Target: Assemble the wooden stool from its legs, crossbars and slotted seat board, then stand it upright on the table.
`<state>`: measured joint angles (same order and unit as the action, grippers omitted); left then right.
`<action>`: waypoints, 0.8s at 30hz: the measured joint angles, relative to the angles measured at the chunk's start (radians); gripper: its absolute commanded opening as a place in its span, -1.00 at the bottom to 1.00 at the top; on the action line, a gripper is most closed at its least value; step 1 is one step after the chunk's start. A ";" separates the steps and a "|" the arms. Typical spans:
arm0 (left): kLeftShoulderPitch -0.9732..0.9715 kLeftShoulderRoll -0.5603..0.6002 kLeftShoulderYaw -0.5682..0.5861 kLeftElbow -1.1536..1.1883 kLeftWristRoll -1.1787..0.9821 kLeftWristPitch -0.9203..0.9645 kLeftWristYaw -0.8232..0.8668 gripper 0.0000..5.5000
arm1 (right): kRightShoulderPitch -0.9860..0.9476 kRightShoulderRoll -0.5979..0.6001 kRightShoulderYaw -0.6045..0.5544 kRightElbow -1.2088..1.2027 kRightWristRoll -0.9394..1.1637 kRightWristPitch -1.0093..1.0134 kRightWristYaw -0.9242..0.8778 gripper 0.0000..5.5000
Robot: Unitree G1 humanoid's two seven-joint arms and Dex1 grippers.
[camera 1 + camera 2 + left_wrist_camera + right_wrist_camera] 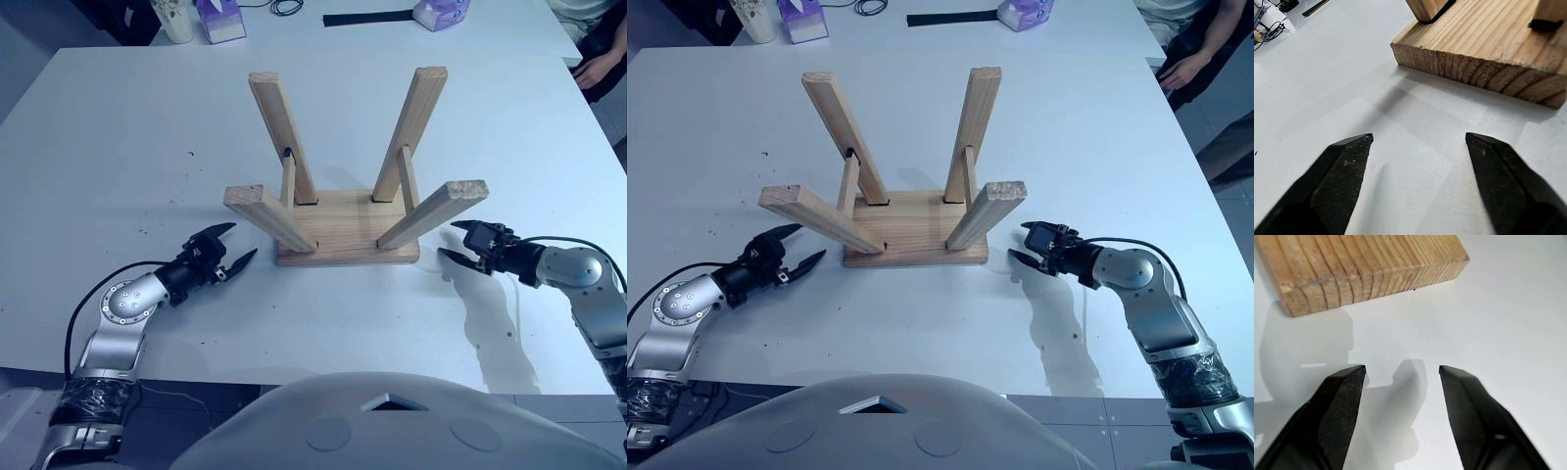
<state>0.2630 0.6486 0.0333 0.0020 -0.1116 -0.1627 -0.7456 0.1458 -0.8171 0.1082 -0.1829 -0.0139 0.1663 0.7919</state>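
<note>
The stool (343, 211) is seen upside down on the desk (127, 137), with its seat board (348, 250) flat and its legs (278, 122) pointing up. The left tool (244, 240) and the right tool (448, 240) are spread wide and empty. One is placed near each short end of the seat board, about equally close and not touching.

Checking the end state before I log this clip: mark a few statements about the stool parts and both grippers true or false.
1. The seat board lies flat on the table, with the legs pointing up. True.
2. The left gripper is shut on a leg. False: it is open beside the seat board, holding nothing.
3. The right gripper is open, apart from the seat board. True.
4. Only three legs are fitted. False: four stand in the seat board.
</note>
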 measured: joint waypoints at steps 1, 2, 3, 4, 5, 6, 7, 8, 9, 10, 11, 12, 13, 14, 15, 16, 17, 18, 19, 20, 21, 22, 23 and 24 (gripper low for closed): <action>0.000 0.003 -0.003 -0.002 -0.002 0.000 -0.007 0.30 | 0.000 0.000 0.000 0.000 0.000 0.000 -0.001 0.01; -0.001 0.006 -0.006 -0.003 -0.002 0.000 -0.014 0.30 | 0.001 0.000 0.000 0.000 0.000 0.000 -0.001 0.01; -0.005 0.010 -0.010 -0.001 0.000 -0.003 -0.019 0.30 | 0.002 0.000 -0.001 0.000 0.000 0.000 -0.003 0.01; -0.008 0.012 -0.011 0.001 0.001 -0.005 -0.021 0.30 | 0.003 0.000 -0.003 0.000 0.000 0.000 -0.003 0.01; -0.012 0.013 -0.013 0.006 0.001 -0.008 -0.023 0.30 | 0.007 0.000 -0.007 -0.001 0.000 0.000 -0.004 0.01; -0.013 0.014 -0.013 0.007 0.001 -0.010 -0.025 0.30 | 0.010 -0.002 -0.012 -0.001 0.000 0.001 -0.004 0.01; -0.013 0.016 -0.014 0.007 0.001 -0.012 -0.027 0.30 | 0.017 -0.006 -0.019 -0.003 0.000 0.002 -0.004 0.01; -0.013 0.018 -0.015 0.007 0.001 -0.012 -0.028 0.30 | 0.021 -0.007 -0.023 -0.007 0.000 0.004 -0.004 0.01; -0.012 0.021 -0.017 0.005 0.001 -0.013 -0.031 0.30 | 0.026 -0.008 -0.024 -0.014 0.000 0.008 -0.006 0.01; -0.009 0.023 -0.023 -0.001 0.001 -0.013 -0.035 0.30 | 0.029 -0.007 -0.023 -0.020 -0.002 0.013 -0.010 0.01; -0.005 0.023 -0.028 -0.008 0.001 -0.012 -0.038 0.30 | 0.029 -0.006 -0.020 -0.026 -0.003 0.019 -0.011 0.01; 0.000 0.024 -0.038 -0.019 0.000 -0.011 -0.042 0.30 | 0.029 0.000 -0.010 -0.039 -0.004 0.027 -0.013 0.01; 0.002 0.023 -0.046 -0.027 0.001 -0.011 -0.044 0.30 | 0.028 0.011 0.002 -0.050 -0.004 0.031 -0.018 0.01; 0.003 0.023 -0.054 -0.034 0.001 -0.010 -0.045 0.30 | 0.028 0.028 0.015 -0.061 -0.004 0.036 -0.021 0.01; 0.003 0.023 -0.061 -0.040 0.000 -0.007 -0.047 0.30 | 0.027 0.041 0.032 -0.075 -0.005 0.041 -0.025 0.01; 0.003 0.023 -0.072 -0.050 0.000 -0.001 -0.049 0.30 | 0.026 0.064 0.057 -0.095 -0.006 0.050 -0.030 0.01; 0.003 0.023 -0.077 -0.055 0.000 0.001 -0.049 0.30 | 0.026 0.074 0.068 -0.104 -0.008 0.055 -0.034 0.01; 0.002 0.023 -0.080 -0.062 -0.001 0.008 -0.051 0.30 | 0.026 0.079 0.080 -0.123 -0.012 0.074 -0.039 0.01; 0.001 0.025 -0.080 -0.068 -0.001 0.018 -0.052 0.30 | 0.029 0.082 0.082 -0.136 -0.017 0.091 -0.044 0.01; 0.001 0.028 -0.080 -0.078 -0.005 0.031 -0.055 0.30 | 0.034 0.086 0.083 -0.154 -0.024 0.110 -0.050 0.01; 0.002 0.031 -0.080 -0.086 -0.010 0.047 -0.061 0.30 | 0.040 0.088 0.083 -0.166 -0.025 0.121 -0.052 0.01; 0.006 0.039 -0.079 -0.102 -0.015 0.067 -0.065 0.30 | 0.046 0.088 0.083 -0.178 -0.025 0.130 -0.052 0.01; 0.018 0.052 -0.078 -0.125 -0.020 0.086 -0.075 0.30 | 0.055 0.088 0.080 -0.191 -0.025 0.140 -0.052 0.01; 0.031 0.059 -0.077 -0.144 -0.028 0.099 -0.085 0.30 | 0.063 0.087 0.074 -0.198 -0.025 0.144 -0.053 0.01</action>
<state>0.2944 0.7072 -0.0435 -0.1416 -0.1400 -0.0639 -0.8311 0.2092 -0.7303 0.1820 -0.3809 -0.0391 0.3105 0.7390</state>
